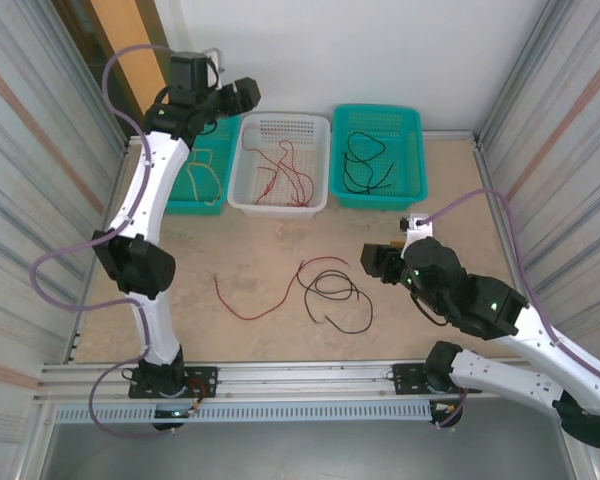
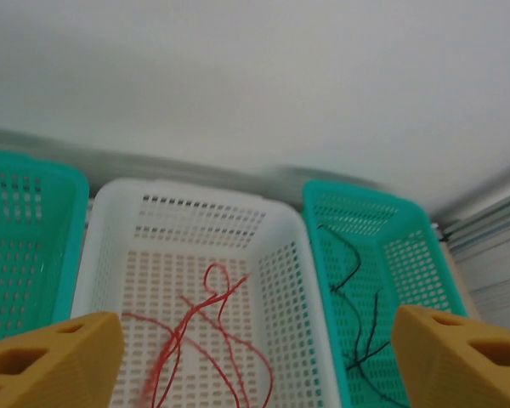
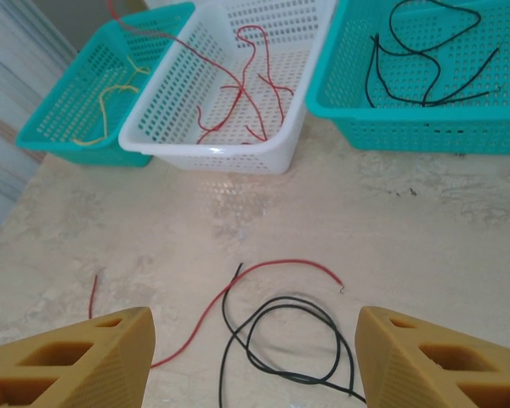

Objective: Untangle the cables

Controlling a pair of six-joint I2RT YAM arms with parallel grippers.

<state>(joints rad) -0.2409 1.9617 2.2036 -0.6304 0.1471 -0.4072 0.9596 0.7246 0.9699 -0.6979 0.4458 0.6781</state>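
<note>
Just ahead of right gripper [image 3: 253,323], tangled cables [image 3: 280,300]

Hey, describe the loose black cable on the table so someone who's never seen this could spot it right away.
On the beige tabletop, look on the near side of the white plastic mesh basket. The thin black cable lies there in overlapping loops, crossing a red wire. Unlike the other black wires, it is outside any basket.

The top view looks down from behind. Both wrist views face the white basket [image 2: 195,223], the left's closer.
</note>
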